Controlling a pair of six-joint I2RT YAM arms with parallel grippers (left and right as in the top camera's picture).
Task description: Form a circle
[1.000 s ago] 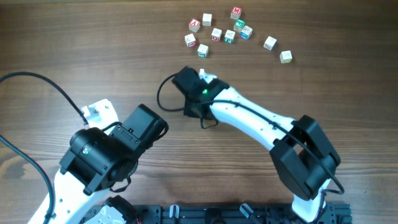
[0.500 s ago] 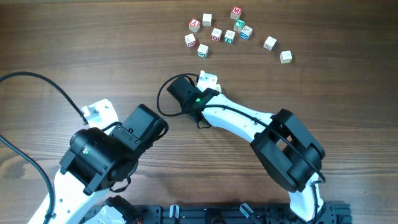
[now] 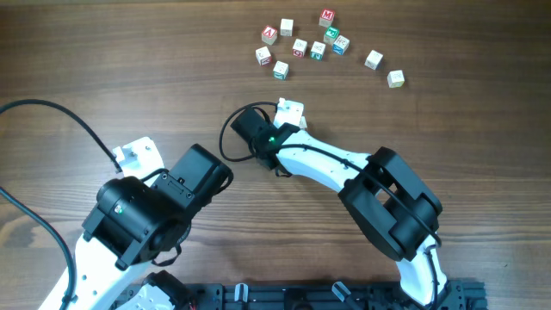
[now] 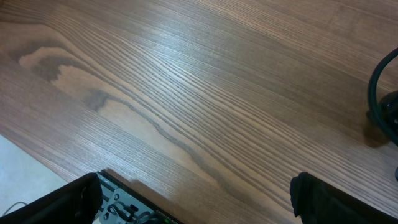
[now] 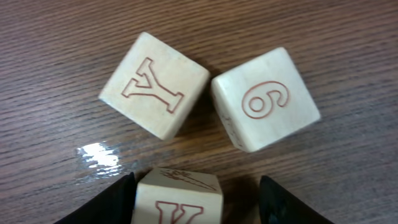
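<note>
Right gripper [image 5: 198,182]: fingers parted, astride one cube [image 5: 177,199]
Left gripper [image 4: 196,186]: wide, empty
Cube group [image 3: 288,109]: three cubes, close together, no ring, at right fingertips
Scattered cubes [image 3: 318,50]: eleven, farther up table [image 3: 129,69]

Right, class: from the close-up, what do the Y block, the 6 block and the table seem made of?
Y block: probably pale unpainted wood, matte, faint grain, red outlined letter.
6 block: same pale wood, red outlined digit.
Table: brown wood-grain top, perhaps laminate; a glare patch suggests slight sheen.
</note>
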